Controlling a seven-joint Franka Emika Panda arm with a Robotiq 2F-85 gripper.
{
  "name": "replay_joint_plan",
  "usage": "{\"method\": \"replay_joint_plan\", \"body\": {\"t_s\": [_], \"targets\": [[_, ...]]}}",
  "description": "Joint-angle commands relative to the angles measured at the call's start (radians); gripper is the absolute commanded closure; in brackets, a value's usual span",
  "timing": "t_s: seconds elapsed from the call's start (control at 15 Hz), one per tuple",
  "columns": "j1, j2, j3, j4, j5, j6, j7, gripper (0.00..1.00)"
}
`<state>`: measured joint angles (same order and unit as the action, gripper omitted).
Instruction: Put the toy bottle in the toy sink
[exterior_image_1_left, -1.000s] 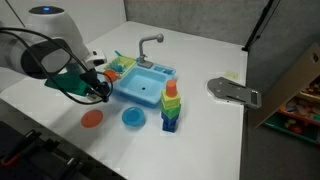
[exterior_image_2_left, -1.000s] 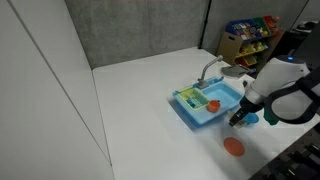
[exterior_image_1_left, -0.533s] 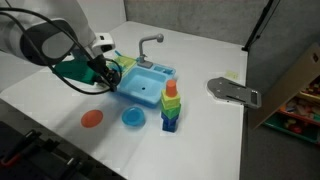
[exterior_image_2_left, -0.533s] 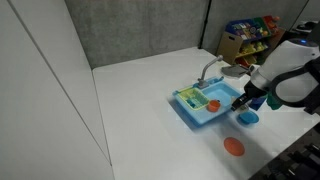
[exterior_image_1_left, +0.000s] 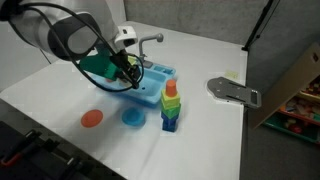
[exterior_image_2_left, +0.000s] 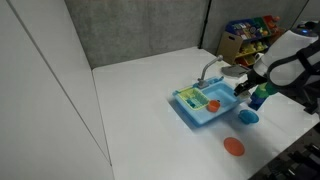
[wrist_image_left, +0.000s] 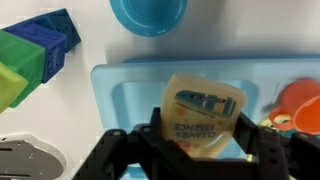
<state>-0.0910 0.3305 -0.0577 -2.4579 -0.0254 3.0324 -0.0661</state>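
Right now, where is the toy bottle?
In the wrist view the toy bottle is clamped in the gripper, over the basin of the toy sink; the round blue plate lies beyond the sink's rim, at the top.

Yellowish toy bottle (wrist_image_left: 204, 118), label showing, pinched between fingers (wrist_image_left: 262, 150), over light blue toy sink (wrist_image_left: 128, 105) basin

Clear drop onto bare floor of the toy sink (wrist_image_left: 128, 108), hemmed by faucet (exterior_image_1_left: 150, 42) at the back rim, dish rack (exterior_image_2_left: 195, 98) along one side, stacked cups (exterior_image_1_left: 171, 104) just beside the front corner; open table (exterior_image_1_left: 205, 140) past the blue plate (exterior_image_1_left: 132, 118)
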Motion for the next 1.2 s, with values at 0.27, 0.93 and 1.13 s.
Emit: {"method": "replay_joint_plan", "body": {"t_s": [0.27, 0.93, 1.13], "targets": [[-0.01, 0.178, -0.025, 0.209, 0.011, -0.019, 0.019, 0.57], [-0.025, 0.373, -0.031, 0.417, 0.014, -0.039, 0.034, 0.57], [-0.028, 0.41, -0.031, 0.446, 0.013, -0.04, 0.032, 0.57]]}}
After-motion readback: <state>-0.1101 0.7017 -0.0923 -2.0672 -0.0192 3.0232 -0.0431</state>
